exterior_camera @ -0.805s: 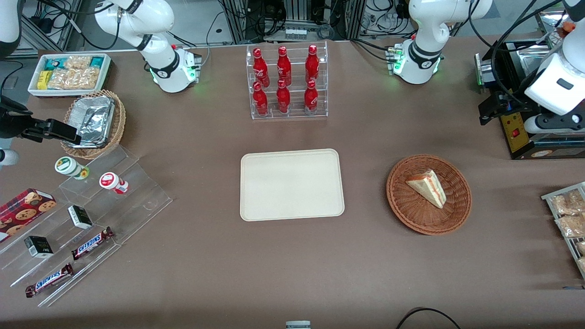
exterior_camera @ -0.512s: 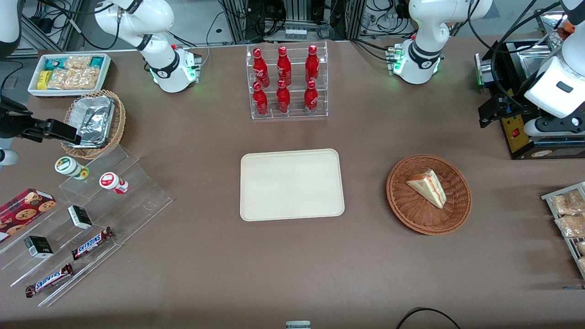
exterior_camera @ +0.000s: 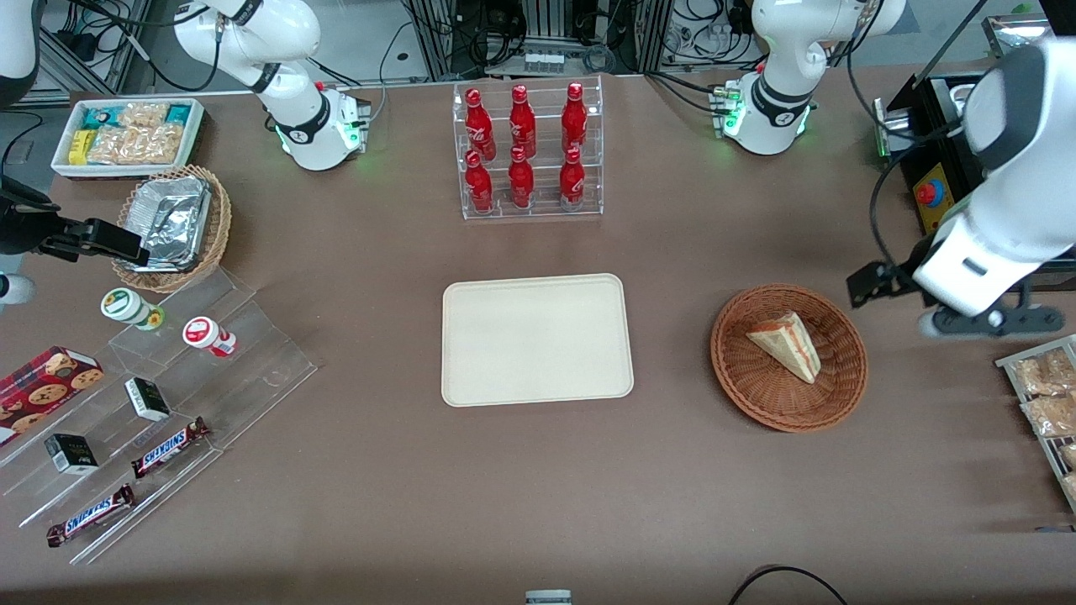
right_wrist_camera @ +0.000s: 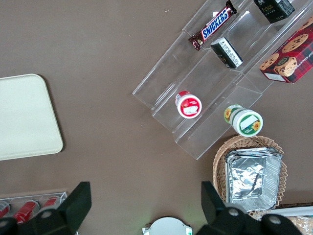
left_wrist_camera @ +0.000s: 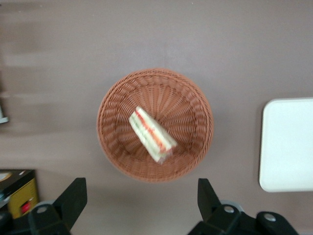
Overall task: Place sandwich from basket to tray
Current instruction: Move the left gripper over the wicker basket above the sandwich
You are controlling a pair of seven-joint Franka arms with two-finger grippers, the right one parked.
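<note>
The sandwich [exterior_camera: 786, 344], a pale wedge with red and green filling along one edge, lies in the round reddish-brown wicker basket [exterior_camera: 731, 370]. The cream tray [exterior_camera: 538, 340] lies flat mid-table, toward the parked arm's end from the basket, with nothing on it. My left gripper [exterior_camera: 983, 322] hangs above the table beside the basket, toward the working arm's end. In the left wrist view the gripper [left_wrist_camera: 141, 188] is open with nothing between its black fingers [left_wrist_camera: 73, 196], and it stands just off the rim of the basket [left_wrist_camera: 110, 142], where the sandwich [left_wrist_camera: 152, 134] lies. An edge of the tray [left_wrist_camera: 288, 147] shows there too.
A clear rack of red bottles [exterior_camera: 530, 151] stands farther from the front camera than the tray. A black box with a red button [exterior_camera: 933, 197] sits near the working arm. A wire rack of snack packets [exterior_camera: 1042, 395] lies at that end of the table.
My left arm has swung away from the black box and come nearer to the front camera, ending beside the basket. The sandwich, basket and tray have not moved.
</note>
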